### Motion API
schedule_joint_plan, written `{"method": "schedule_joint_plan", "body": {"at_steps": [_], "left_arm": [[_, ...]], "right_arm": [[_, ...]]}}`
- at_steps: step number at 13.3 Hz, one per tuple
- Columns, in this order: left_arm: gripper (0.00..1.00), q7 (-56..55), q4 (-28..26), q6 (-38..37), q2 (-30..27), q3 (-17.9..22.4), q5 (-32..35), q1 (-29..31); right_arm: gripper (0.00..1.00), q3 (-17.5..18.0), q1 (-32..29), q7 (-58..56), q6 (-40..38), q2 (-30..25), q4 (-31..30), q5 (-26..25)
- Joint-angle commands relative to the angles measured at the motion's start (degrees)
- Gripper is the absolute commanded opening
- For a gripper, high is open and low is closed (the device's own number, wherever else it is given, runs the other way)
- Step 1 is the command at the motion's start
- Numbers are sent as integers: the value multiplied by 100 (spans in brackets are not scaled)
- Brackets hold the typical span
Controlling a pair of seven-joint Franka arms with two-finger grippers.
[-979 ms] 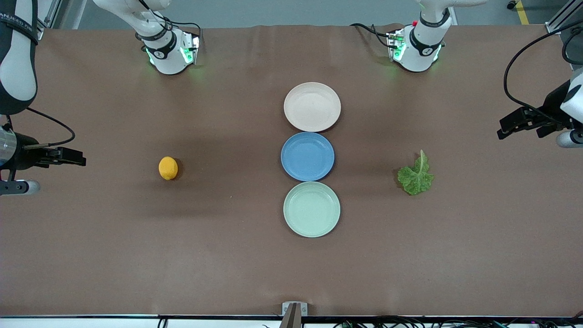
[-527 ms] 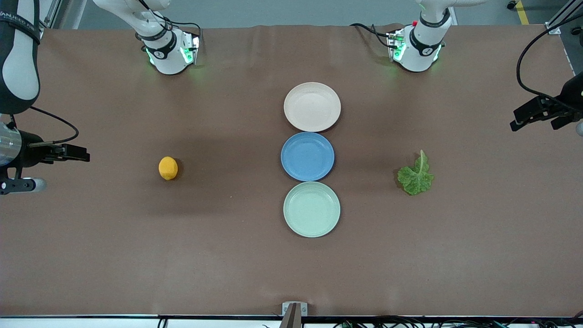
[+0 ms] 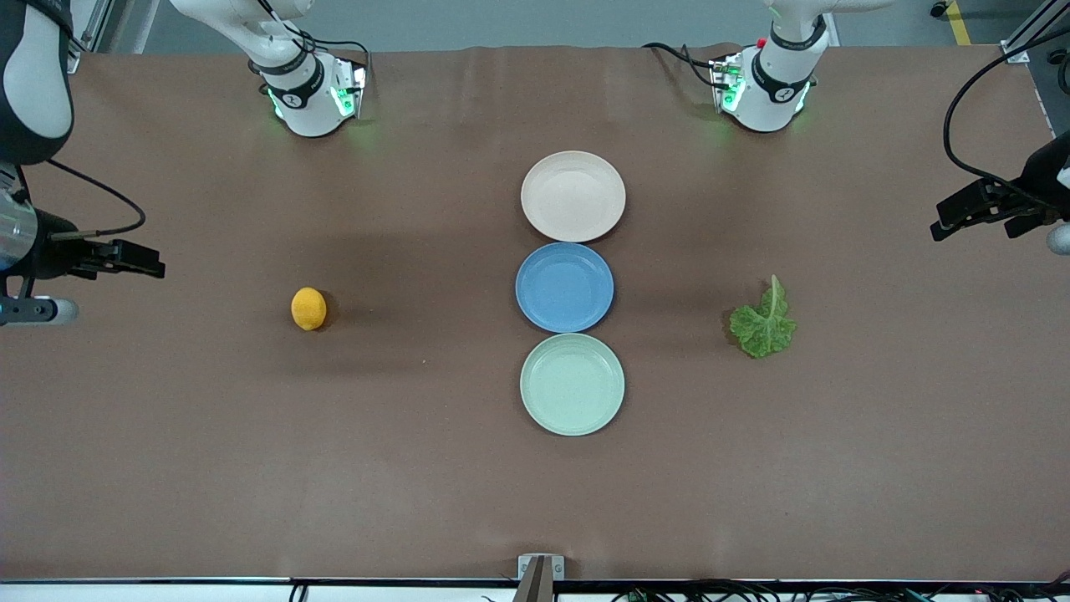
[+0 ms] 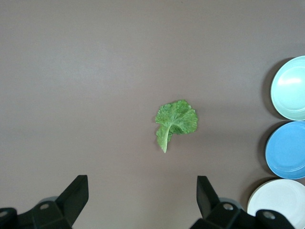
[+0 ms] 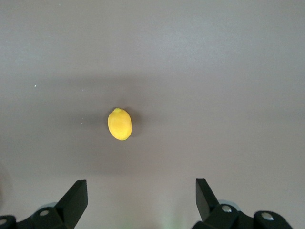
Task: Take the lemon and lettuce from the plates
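The yellow-orange lemon (image 3: 308,308) (image 5: 119,124) lies on the bare brown table toward the right arm's end, not on a plate. The crinkled green lettuce (image 3: 762,322) (image 4: 175,121) lies on the table toward the left arm's end. The beige-pink plate (image 3: 573,196) (image 4: 279,202) and the pale green plate (image 3: 572,384) (image 4: 290,95) are both empty. My right gripper (image 3: 150,263) (image 5: 142,187) hangs open, high over the table edge beside the lemon. My left gripper (image 3: 943,226) (image 4: 143,183) hangs open, high over the table's end beside the lettuce.
An empty blue plate (image 3: 564,287) (image 4: 286,150) sits between the two task plates in one row down the table's middle. Both arm bases (image 3: 313,92) (image 3: 765,88) stand along the table's edge farthest from the front camera.
The right gripper has drifted toward the bases' side of the table. The left gripper has pulled outward toward its table end. Lemon, lettuce and plates have not moved.
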Motion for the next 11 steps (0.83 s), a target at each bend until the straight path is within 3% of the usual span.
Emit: {"method": "schedule_joint_plan", "body": {"at_steps": [1,11], "left_arm": [[100,73,42,-76,-4,5,-93,18],[100,73,50,-68,-4,5,-93,18]], "right_arm": [[100,2,59,96,248,-740,-825,29],[100,2,120,52,222,-1392,-1054,20]]}}
